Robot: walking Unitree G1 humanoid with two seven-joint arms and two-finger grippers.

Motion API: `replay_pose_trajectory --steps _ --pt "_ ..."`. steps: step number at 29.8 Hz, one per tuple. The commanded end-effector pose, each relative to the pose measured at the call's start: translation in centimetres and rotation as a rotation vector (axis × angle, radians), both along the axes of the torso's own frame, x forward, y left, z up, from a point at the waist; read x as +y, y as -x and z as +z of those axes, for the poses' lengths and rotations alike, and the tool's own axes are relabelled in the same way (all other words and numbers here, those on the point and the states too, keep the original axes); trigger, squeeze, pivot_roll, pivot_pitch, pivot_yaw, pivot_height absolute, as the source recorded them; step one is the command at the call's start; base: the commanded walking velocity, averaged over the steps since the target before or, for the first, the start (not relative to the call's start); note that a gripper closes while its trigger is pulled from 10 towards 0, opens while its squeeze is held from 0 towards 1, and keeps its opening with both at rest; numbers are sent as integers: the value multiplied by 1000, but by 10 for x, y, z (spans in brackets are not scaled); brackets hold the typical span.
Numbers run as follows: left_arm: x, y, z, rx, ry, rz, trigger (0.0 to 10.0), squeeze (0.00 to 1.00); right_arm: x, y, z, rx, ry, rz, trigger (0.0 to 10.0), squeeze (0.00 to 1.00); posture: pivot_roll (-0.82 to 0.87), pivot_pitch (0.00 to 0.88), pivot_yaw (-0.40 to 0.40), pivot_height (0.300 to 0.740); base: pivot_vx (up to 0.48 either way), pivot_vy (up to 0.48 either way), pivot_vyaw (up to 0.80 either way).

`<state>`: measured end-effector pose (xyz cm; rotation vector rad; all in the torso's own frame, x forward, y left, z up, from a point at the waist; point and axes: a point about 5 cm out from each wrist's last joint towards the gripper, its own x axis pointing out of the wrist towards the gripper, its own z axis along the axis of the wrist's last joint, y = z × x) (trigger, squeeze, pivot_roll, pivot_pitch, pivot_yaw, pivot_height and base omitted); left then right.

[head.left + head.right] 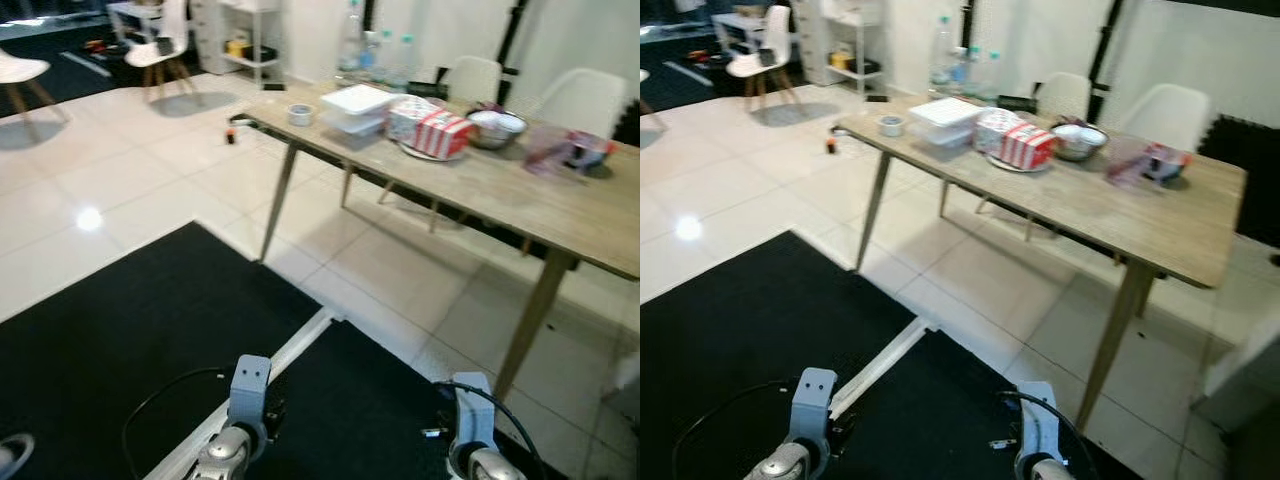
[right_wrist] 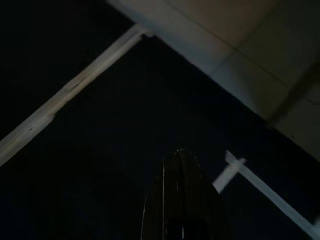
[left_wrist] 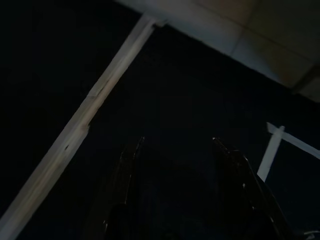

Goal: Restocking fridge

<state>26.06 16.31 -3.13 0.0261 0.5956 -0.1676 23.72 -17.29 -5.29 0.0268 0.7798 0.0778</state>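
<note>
A wooden table [image 1: 560, 205] stands ahead to the right, carrying stacked white containers [image 1: 357, 107], a red and white striped box [image 1: 441, 133], a metal bowl [image 1: 496, 128], a small cup [image 1: 300, 114], clear bottles [image 1: 375, 55] and a pink wrapped item [image 1: 565, 150]. Both arms hang low over the black mat, silver wrists at the bottom of the eye views. My left gripper [image 3: 177, 145] is open, its fingers apart over the dark mat. My right gripper [image 2: 179, 152] is shut, fingers together with nothing between them.
A black floor mat [image 1: 130, 330] with a white seam strip [image 1: 290, 350] lies underfoot, white tiles beyond. White chairs [image 1: 590, 100] stand behind the table, another chair [image 1: 160, 50] and a white shelf [image 1: 245, 30] at the far left.
</note>
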Motion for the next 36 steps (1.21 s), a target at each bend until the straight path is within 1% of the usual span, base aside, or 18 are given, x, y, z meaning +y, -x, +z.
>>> replay_pose_trajectory --steps 1,9,14,21,28,36 --pt "0 2 -2 18 0 0 10000 0 -5 1 -1 9 3 -21 10000 0 -19 0 -42 740 0 0 -681" --pt "1 2 -2 15 -2 4 10000 0 -6 0 0 9 2 -24 10000 0 -15 0 -46 740 0 0 -654" --pt "3 2 -2 23 -16 8 10000 0 -5 0 0 8 10 -15 10000 0 -17 0 -44 740 0 0 0" --pt "1 2 -3 26 -9 17 10000 0 -6 2 -1 8 11 -13 10000 0 -18 0 -45 740 0 0 0" --pt "2 3 -3 21 -22 15 10000 0 -6 1 0 5 9 -11 10000 0 -18 0 -45 740 0 0 0" --pt "1 1 -2 11 -13 13 10000 0 -5 0 1 -1 7 -8 10000 0 -21 0 -47 740 312 0 0"
